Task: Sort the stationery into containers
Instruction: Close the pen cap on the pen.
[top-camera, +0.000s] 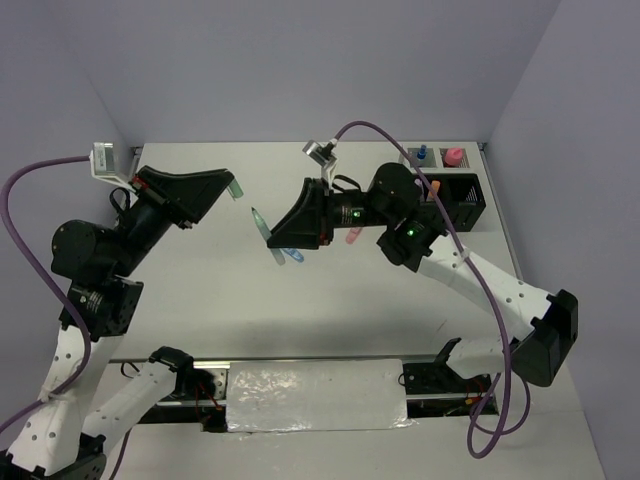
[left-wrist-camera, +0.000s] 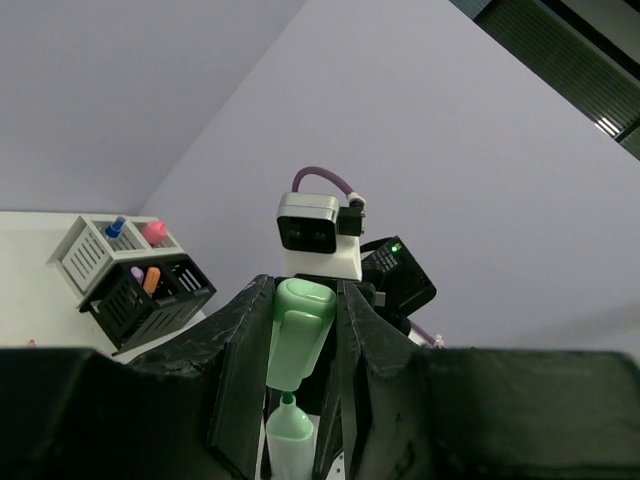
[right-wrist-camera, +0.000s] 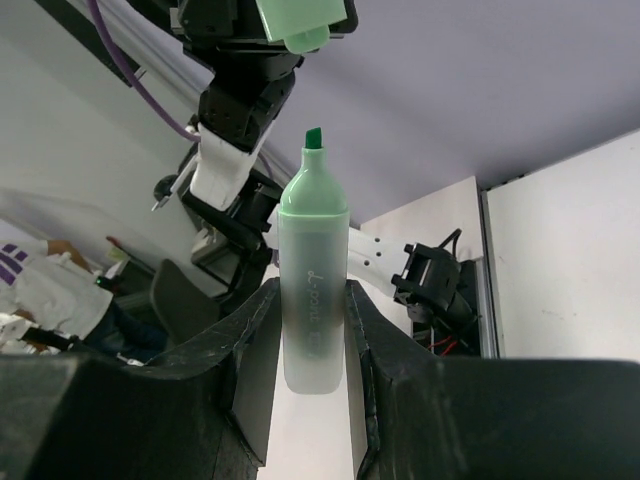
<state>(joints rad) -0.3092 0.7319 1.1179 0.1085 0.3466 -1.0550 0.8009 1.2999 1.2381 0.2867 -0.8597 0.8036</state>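
Both arms are up over mid-counter, facing each other. Left gripper (left-wrist-camera: 298, 335): jaws narrow, pinching a green cap (left-wrist-camera: 300, 325). Right gripper (right-wrist-camera: 313, 300): jaws narrow, clamped on the barrel of a green highlighter (right-wrist-camera: 313, 290), bare chisel tip aimed at the cap. Cap and tip are near but apart in the overhead and right wrist views. They are roughly in line, though the cap seems to sit a little off the tip's axis. This reads as a capping step ahead of the sorting proper.

The containers are in the far right corner. The white mesh tray (top-camera: 436, 163) has a blue-capped bottle (top-camera: 422, 153) and a pink item (top-camera: 453, 156) in its cells. The black organiser (top-camera: 462, 208) is just near of it, with an orange marker (top-camera: 435, 187) standing inside. A blue marker (top-camera: 293, 256) and a pink marker (top-camera: 352, 237) lie loose on the counter (top-camera: 200, 300) beneath the right arm, unsorted.

Risks from here:
- If the cap meets the highlighter's shoulder off-centre, it could cock or jam.
- The push could then slide the barrel back through the right jaws, or pop the cap out of its pinch.
- Either piece, once dropped, would land among the loose markers and could roll.
- The wet tip could smear the cap rim.
- The wrists are close, so the cameras or cables may knock together as the gap closes.
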